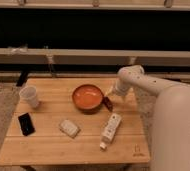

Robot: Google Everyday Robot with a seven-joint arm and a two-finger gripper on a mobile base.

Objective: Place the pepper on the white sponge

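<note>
Pepper (108,103) just beside open pincer (111,95), next to bowl (88,97).

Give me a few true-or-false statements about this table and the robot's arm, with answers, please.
1. The pepper lies on the white sponge. False: it lies on the table beside the orange bowl, apart from the sponge.
2. The gripper is at the bowl's right side, just above the pepper. True.
3. A white cup stands upright near the table's left end. True.
4. The black phone lies inside the bowl. False: it lies flat on the table, in front of the cup.
</note>
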